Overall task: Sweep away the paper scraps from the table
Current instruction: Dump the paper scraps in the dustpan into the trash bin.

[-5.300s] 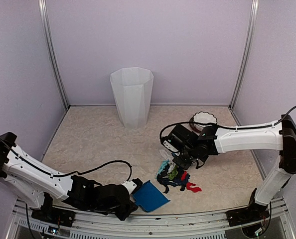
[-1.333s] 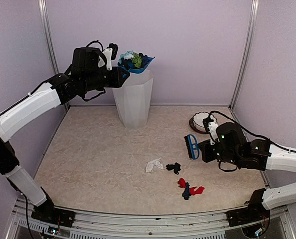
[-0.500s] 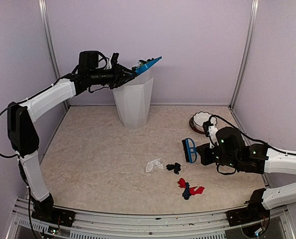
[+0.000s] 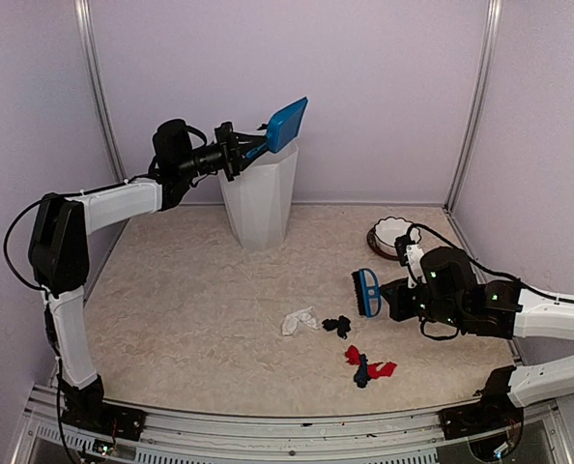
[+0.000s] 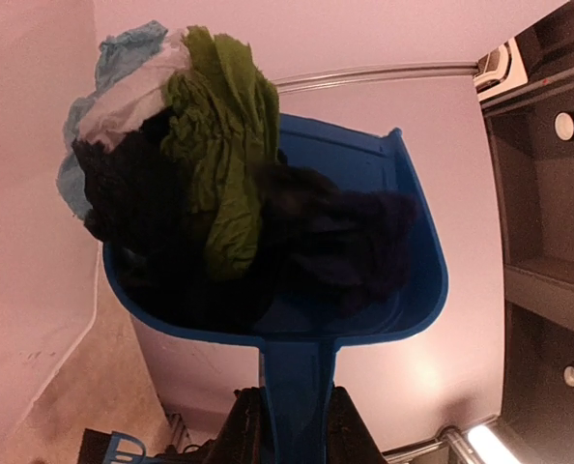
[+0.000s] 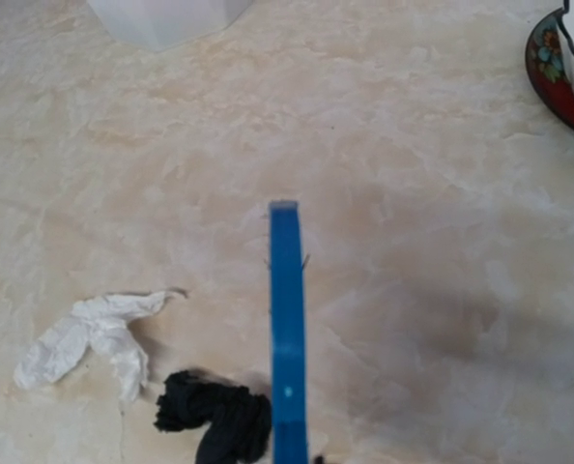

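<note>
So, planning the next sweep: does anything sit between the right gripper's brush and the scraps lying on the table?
Nothing visible does. The brush in the right gripper is just to the right of the black scrap and the white scrap, with only bare table between them.

dustpan (image 4: 287, 124) over bin (image 4: 260, 198); brush (image 4: 367, 292) near seemingly saucered bowl (image 4: 395, 230).

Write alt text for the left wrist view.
A blue dustpan heaped with crumpled paper scraps in green, black, white and pale blue fills the view. The left fingers clamp its handle at the bottom edge, with a lilac wall behind.
</note>
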Robot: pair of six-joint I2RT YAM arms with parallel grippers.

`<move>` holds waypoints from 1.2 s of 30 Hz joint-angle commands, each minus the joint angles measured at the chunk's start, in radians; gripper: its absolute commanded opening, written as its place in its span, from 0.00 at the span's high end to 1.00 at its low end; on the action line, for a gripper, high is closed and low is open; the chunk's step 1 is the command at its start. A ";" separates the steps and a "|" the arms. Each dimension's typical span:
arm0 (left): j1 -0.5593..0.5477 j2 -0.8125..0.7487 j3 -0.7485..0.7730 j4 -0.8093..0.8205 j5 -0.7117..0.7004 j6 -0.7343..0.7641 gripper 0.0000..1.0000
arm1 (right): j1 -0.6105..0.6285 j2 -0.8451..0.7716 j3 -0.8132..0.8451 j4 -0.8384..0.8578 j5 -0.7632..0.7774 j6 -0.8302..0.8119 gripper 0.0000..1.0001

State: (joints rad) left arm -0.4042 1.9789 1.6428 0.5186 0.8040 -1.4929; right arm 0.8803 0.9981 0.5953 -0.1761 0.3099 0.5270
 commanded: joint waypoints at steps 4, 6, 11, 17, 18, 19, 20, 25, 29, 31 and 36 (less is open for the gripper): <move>0.009 0.031 -0.023 0.343 -0.030 -0.268 1.00 | -0.011 -0.022 -0.001 0.021 -0.006 0.018 1.00; 0.010 0.034 -0.029 0.384 -0.046 -0.305 1.00 | -0.011 -0.023 0.004 0.022 -0.006 0.017 1.00; 0.010 0.039 -0.025 0.415 -0.069 -0.345 1.00 | -0.011 -0.020 0.001 0.027 -0.012 0.021 1.00; 0.006 0.060 -0.040 0.501 -0.103 -0.409 1.00 | -0.011 -0.006 -0.001 0.040 -0.016 0.023 1.00; 0.003 0.064 -0.037 0.518 -0.108 -0.422 1.00 | -0.011 -0.002 0.002 0.040 -0.019 0.023 1.00; 0.001 0.068 -0.031 0.520 -0.110 -0.425 1.00 | -0.012 0.001 0.004 0.040 -0.021 0.024 1.00; -0.001 0.069 -0.029 0.515 -0.113 -0.424 1.00 | -0.012 0.002 0.004 0.040 -0.021 0.023 1.00; 0.010 0.028 -0.123 0.532 -0.140 -0.407 1.00 | -0.012 -0.007 0.001 0.043 -0.022 0.030 1.00; 0.012 -0.025 -0.178 0.471 -0.129 -0.307 1.00 | -0.011 -0.014 0.002 0.039 -0.025 0.030 1.00; 0.010 -0.059 -0.196 0.409 -0.121 -0.229 1.00 | -0.011 -0.018 0.005 0.034 -0.017 0.025 1.00; 0.009 -0.130 -0.291 0.413 -0.078 -0.153 1.00 | -0.011 -0.022 0.022 0.010 0.011 -0.001 1.00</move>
State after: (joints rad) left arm -0.3988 1.9526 1.4010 0.9142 0.6842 -1.7557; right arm 0.8803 0.9974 0.5953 -0.1596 0.2935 0.5426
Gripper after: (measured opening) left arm 0.164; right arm 0.044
